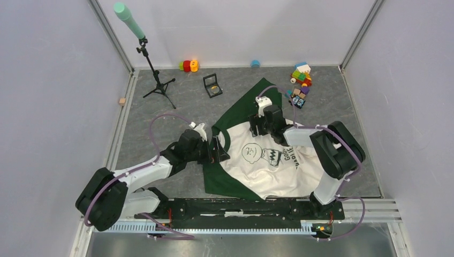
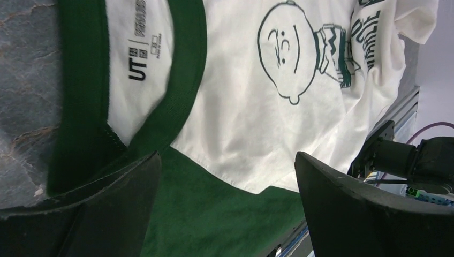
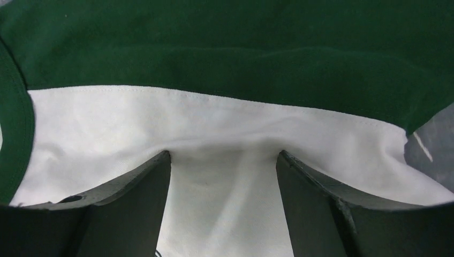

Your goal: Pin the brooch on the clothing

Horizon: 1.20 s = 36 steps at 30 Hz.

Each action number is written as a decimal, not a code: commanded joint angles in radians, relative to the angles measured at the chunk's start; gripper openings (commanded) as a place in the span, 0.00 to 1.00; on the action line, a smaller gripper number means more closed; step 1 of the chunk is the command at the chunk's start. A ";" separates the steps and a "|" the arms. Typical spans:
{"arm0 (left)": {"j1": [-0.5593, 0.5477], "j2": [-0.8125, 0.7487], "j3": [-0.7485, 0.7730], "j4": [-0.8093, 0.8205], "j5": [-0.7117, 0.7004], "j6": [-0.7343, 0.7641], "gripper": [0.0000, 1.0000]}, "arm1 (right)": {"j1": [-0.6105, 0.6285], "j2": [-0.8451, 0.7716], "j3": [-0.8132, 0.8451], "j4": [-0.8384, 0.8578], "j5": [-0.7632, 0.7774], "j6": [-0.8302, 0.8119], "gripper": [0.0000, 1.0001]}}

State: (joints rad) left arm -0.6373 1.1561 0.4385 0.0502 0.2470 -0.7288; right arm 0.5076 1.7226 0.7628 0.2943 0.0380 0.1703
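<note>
The clothing (image 1: 257, 174), a cream T-shirt with dark green sleeves and collar and a cartoon boy print, lies flat on the grey table. My left gripper (image 1: 220, 151) hovers open just left of the collar; in the left wrist view it (image 2: 227, 156) stands over the green sleeve with nothing between its fingers. My right gripper (image 1: 261, 128) is down on the far shoulder. In the right wrist view it (image 3: 223, 155) has its jaws apart, both tips pressed into the white cloth (image 3: 214, 118), which puckers between them. The brooch lies in the open box behind the shirt.
A small black box (image 1: 212, 85) with a dark inside lies open behind the shirt. A tripod (image 1: 157, 80) stands at the back left. Coloured toy blocks (image 1: 300, 80) sit at the back right, and red and yellow toys (image 1: 189, 65) by the back wall. The arms' black rail (image 1: 241, 206) runs along the near edge.
</note>
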 commanded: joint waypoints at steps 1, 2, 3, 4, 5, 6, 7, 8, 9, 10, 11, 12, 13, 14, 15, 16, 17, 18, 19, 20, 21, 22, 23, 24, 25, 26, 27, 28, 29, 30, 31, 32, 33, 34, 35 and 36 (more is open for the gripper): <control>-0.003 0.043 0.001 0.109 0.036 -0.022 1.00 | -0.003 0.096 0.111 0.006 -0.035 -0.018 0.77; -0.003 0.049 0.005 0.109 0.033 -0.015 1.00 | -0.003 0.119 0.137 0.000 -0.035 -0.020 0.78; -0.004 0.053 0.009 0.107 0.026 -0.007 1.00 | -0.003 0.135 0.159 -0.009 -0.035 -0.025 0.78; -0.005 0.055 0.018 0.099 0.013 0.001 1.00 | -0.003 0.152 0.184 -0.015 -0.036 -0.031 0.78; -0.004 0.056 0.025 0.094 0.004 0.010 1.00 | -0.003 0.165 0.205 -0.030 -0.035 -0.039 0.79; -0.004 0.057 0.035 0.093 -0.002 0.017 1.00 | -0.003 0.170 0.227 -0.047 -0.058 -0.046 0.79; -0.004 0.060 0.045 0.092 -0.006 0.023 1.00 | -0.003 0.168 0.247 -0.060 -0.068 -0.057 0.81; -0.004 0.066 0.055 0.098 -0.007 0.028 1.00 | -0.003 0.159 0.261 -0.079 -0.072 -0.065 0.83; -0.004 0.076 0.065 0.110 -0.004 0.031 1.00 | -0.003 0.140 0.281 -0.104 -0.071 -0.073 0.85; -0.004 0.089 0.075 0.118 -0.001 0.032 1.00 | -0.003 0.118 0.296 -0.129 -0.065 -0.081 0.89; -0.004 0.108 0.091 0.119 0.007 0.034 1.00 | -0.003 0.083 0.309 -0.159 -0.056 -0.088 0.92; -0.004 0.128 0.104 0.117 0.015 0.033 1.00 | -0.003 0.045 0.312 -0.183 -0.034 -0.094 0.94; -0.004 0.146 0.114 0.118 0.022 0.030 1.00 | -0.005 -0.004 0.305 -0.212 0.001 -0.095 0.96; -0.004 0.163 0.119 0.122 0.026 0.029 1.00 | -0.011 -0.060 0.291 -0.236 0.024 -0.092 0.98; -0.006 0.175 0.119 0.131 0.027 0.026 1.00 | -0.019 -0.107 0.271 -0.266 0.054 -0.083 0.98; -0.005 0.184 0.116 0.140 0.028 0.025 1.00 | -0.035 -0.166 0.238 -0.290 0.086 -0.069 0.98; -0.007 0.188 0.110 0.152 0.028 0.022 1.00 | -0.054 -0.222 0.205 -0.331 0.112 -0.045 0.98; -0.009 0.192 0.105 0.162 0.028 0.021 1.00 | -0.083 -0.269 0.160 -0.360 0.130 -0.021 0.98; -0.014 0.193 0.100 0.171 0.026 0.025 1.00 | -0.119 -0.324 0.109 -0.386 0.143 -0.001 0.98; -0.017 0.194 0.096 0.177 0.021 0.028 1.00 | -0.162 -0.377 0.056 -0.411 0.144 0.020 0.98; -0.020 0.195 0.094 0.186 0.017 0.033 1.00 | -0.205 -0.421 0.014 -0.427 0.141 0.036 0.98; -0.026 0.197 0.090 0.196 0.011 0.038 1.00 | -0.250 -0.475 -0.029 -0.446 0.138 0.039 0.98; -0.031 0.200 0.089 0.212 0.006 0.040 1.00 | -0.283 -0.518 -0.063 -0.467 0.138 0.037 0.98; -0.034 0.206 0.089 0.227 -0.001 0.041 1.00 | -0.316 -0.566 -0.098 -0.487 0.145 0.034 0.98; -0.037 0.213 0.091 0.238 -0.003 0.041 1.00 | -0.343 -0.614 -0.127 -0.507 0.148 0.031 0.98; -0.040 0.221 0.096 0.250 -0.003 0.039 1.00 | -0.358 -0.650 -0.144 -0.530 0.148 0.029 0.98; -0.042 0.232 0.102 0.257 -0.002 0.036 1.00 | -0.367 -0.691 -0.161 -0.552 0.147 0.031 0.98; -0.042 0.243 0.107 0.264 0.001 0.036 1.00 | -0.368 -0.726 -0.177 -0.566 0.142 0.041 0.98; -0.042 0.251 0.112 0.269 0.005 0.033 1.00 | -0.368 -0.751 -0.189 -0.578 0.128 0.056 0.98; -0.042 0.261 0.115 0.273 0.008 0.034 1.00 | -0.368 -0.774 -0.205 -0.586 0.112 0.071 0.98; -0.042 0.267 0.117 0.276 0.013 0.034 1.00 | -0.368 -0.797 -0.221 -0.590 0.098 0.091 0.98; -0.042 0.270 0.116 0.278 0.016 0.038 1.00 | -0.368 -0.810 -0.235 -0.591 0.086 0.110 0.97; -0.042 0.274 0.114 0.284 0.015 0.041 1.00 | -0.369 -0.821 -0.252 -0.588 0.079 0.120 0.95; -0.042 0.280 0.112 0.291 0.013 0.049 1.00 | -0.368 -0.825 -0.268 -0.574 0.076 0.125 0.93; -0.042 0.288 0.112 0.302 0.007 0.056 1.00 | -0.369 -0.825 -0.285 -0.555 0.077 0.126 0.91; -0.042 0.299 0.112 0.313 0.001 0.062 1.00 | -0.368 -0.816 -0.296 -0.541 0.074 0.125 0.87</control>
State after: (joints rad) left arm -0.6758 1.4288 0.5282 0.2737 0.2638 -0.7177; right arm 0.1390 0.9115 0.5114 -0.2813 0.1413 0.2489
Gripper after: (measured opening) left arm 0.994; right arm 0.920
